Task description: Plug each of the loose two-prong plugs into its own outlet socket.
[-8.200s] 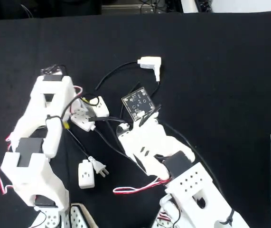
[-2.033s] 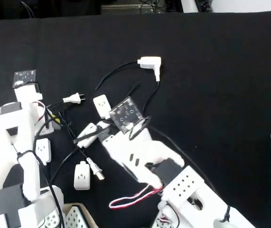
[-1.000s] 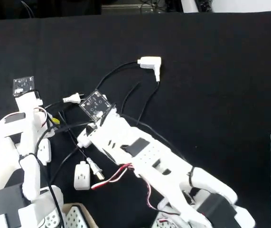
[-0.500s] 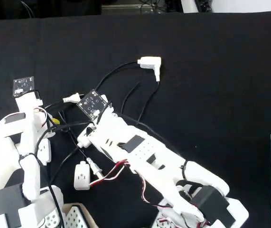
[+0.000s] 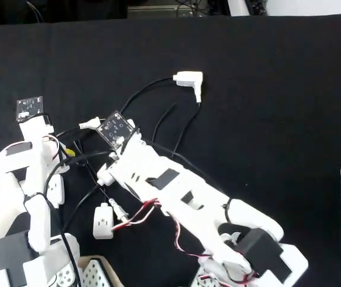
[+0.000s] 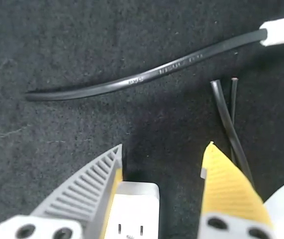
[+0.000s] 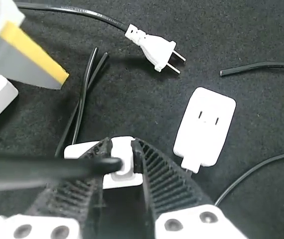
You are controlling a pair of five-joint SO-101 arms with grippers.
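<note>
Right wrist view: the right hand (image 7: 122, 147) is clenched on a white block (image 7: 79, 149) with a thick cord (image 7: 32, 170) across it; whether the block is a plug or a socket cannot be told. Beyond it on the black counter (image 7: 251, 30) lies a loose two-prong plug (image 7: 153, 49), prongs bare. Near it, but apart from it, lies a white socket (image 7: 205, 127), face up. Left wrist view: the left hand (image 6: 164, 147) is released, fingers spread. A second socket (image 6: 134, 213) lies between them, against the grey finger and clear of the yellow one. A black cable (image 6: 146, 77) crosses the counter beyond. High view: a third socket (image 5: 103, 220) lies toward the near edge, with a second plug (image 5: 120, 210) just beside it, not inserted. A socket with a plug (image 5: 188, 78) already in it lies well apart on the far side.
</note>
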